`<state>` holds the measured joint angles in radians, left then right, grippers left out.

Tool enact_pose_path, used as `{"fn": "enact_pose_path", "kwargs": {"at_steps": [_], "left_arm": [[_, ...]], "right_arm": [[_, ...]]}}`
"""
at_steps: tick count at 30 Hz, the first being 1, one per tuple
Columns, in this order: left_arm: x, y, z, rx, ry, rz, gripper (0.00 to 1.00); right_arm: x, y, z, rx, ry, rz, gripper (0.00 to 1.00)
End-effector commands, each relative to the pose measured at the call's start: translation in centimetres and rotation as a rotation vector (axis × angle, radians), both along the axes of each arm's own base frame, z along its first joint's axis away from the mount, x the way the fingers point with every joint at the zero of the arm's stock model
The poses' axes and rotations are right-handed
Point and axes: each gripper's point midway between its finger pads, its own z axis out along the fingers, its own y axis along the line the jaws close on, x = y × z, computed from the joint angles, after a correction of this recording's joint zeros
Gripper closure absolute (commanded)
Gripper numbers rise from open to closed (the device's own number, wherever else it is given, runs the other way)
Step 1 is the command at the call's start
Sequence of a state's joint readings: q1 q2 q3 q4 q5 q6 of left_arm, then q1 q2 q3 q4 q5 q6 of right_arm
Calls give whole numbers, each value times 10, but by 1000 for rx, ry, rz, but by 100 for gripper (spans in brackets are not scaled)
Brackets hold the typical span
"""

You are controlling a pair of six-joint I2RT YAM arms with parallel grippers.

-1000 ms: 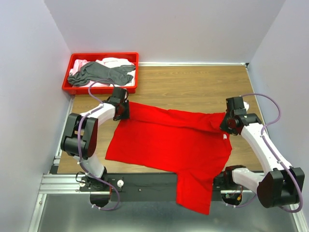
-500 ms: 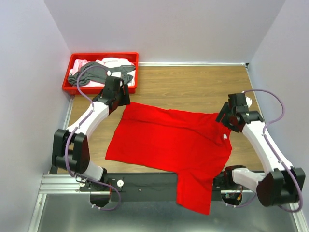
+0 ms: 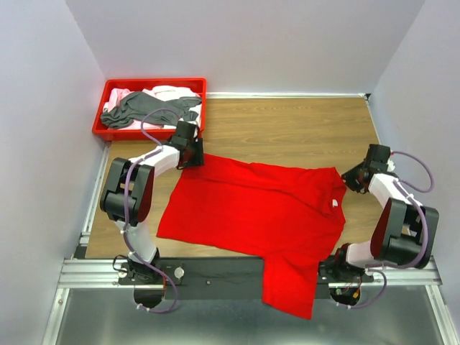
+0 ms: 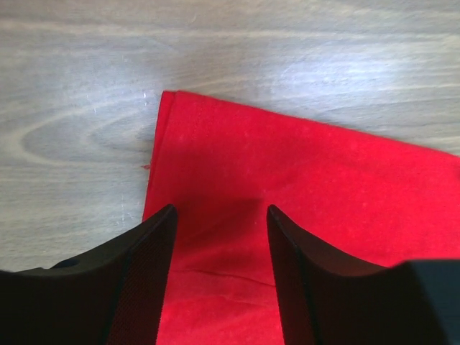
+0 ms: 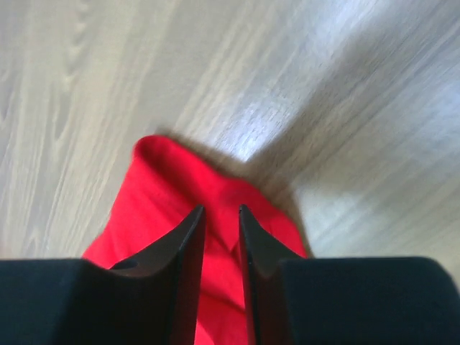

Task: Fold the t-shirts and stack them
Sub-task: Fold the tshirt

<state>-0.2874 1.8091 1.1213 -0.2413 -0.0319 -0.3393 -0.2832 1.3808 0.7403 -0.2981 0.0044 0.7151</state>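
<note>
Folding is only starting: the red t-shirt (image 3: 251, 208) lies spread on the table (image 3: 287, 129). The left gripper (image 4: 219, 210) gapes over its corner. I cannot tell whether the right gripper (image 5: 217, 210) grips the far edge, and both need firm pinches next.

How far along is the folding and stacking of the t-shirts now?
Done: the red t-shirt lies spread on the table, one part hanging over the near edge; nothing is folded. In hand: the left tool is open over its far left corner, the right tool nearly closed at the far right corner. Left: every fold, and the grey shirt and pink shirt heaped in the tray.
</note>
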Motion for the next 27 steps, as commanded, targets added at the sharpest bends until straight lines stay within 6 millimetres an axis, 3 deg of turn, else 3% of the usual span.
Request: {"fn": "enact_pose_path", "kwargs": {"at_steps": [1, 4, 8, 10, 13, 14, 15, 17, 19, 21, 27], "left_arm": [[-6, -4, -15, -42, 20, 19, 40], [-12, 1, -23, -39, 41, 39, 41], [-21, 14, -33, -72, 75, 70, 42], [-18, 28, -32, -81, 70, 114, 43], [-17, 40, -31, -94, 79, 150, 44], [-18, 45, -31, -100, 83, 164, 44], [-18, 46, -30, -105, 80, 171, 44], [-20, 44, -28, -121, 79, 173, 44], [-24, 39, -26, -154, 71, 169, 44], [-26, 38, -25, -165, 66, 168, 44], [-20, 34, -16, -183, 36, 148, 44]], "right_arm": [[20, 6, -13, 125, -102, -29, 70], [23, 14, -33, 179, -78, -8, 79], [25, 11, -59, 184, -23, -22, 80], [34, 2, -77, 164, 10, -24, 80], [70, -11, -75, 152, -16, -12, 81], [74, -10, -89, 171, 12, -6, 84], [95, -14, -78, 172, -29, 9, 85], [104, -16, -74, 172, -42, 10, 85], [113, -20, -57, 142, -83, 31, 85], [117, -18, -41, 133, -119, 74, 84], [123, 3, 15, 98, -255, 268, 67]]}}
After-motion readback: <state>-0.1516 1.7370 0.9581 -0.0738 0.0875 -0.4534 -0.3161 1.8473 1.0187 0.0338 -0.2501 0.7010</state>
